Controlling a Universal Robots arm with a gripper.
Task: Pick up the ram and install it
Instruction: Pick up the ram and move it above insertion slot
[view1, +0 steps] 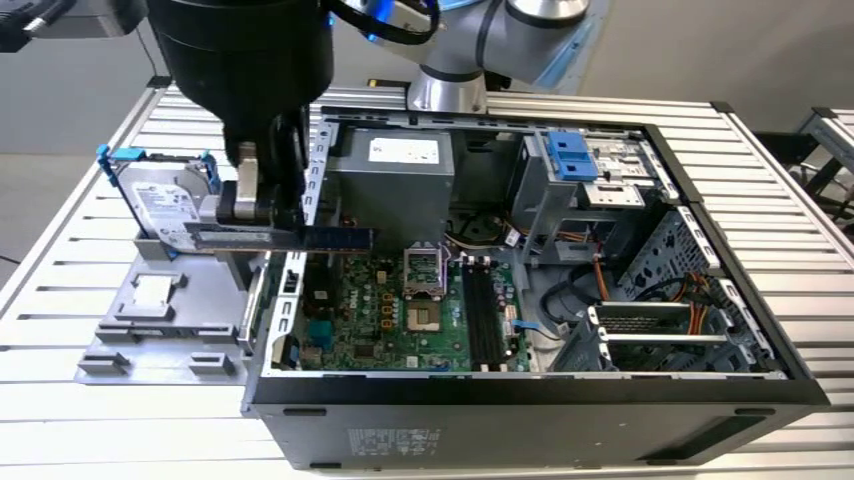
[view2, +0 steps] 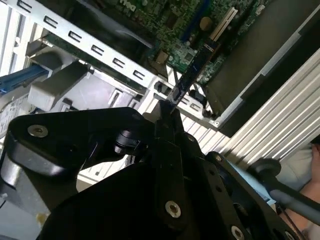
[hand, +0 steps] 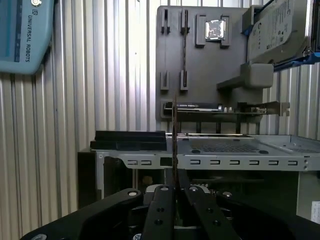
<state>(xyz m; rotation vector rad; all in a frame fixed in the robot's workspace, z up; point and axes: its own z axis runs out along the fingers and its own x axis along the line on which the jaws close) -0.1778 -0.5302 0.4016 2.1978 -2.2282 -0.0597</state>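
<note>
The ram (view1: 334, 237): in the exterior view it hangs level over the case (view1: 534, 388) wall on the exterior view's left, pinched in the gripper (view1: 274, 228). You should judge it light, stiff, thin and fragile, so hold the flat faces, never the contact edge. In the second wrist view the ram (view2: 192, 70) juts edge-on from the gripper (view2: 167, 112). In the first wrist view it (hand: 174, 140) shows as a thin line, with the fingers (hand: 160, 200) pressed onto it.

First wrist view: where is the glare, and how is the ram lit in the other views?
First wrist view: glare washes the table slats, and the gripper is a dark silhouette around the edge-on ram. Second wrist view: gripper in shadow, ram dim against the brighter circuit board. Exterior view: even light, no glare on the ram.
</note>
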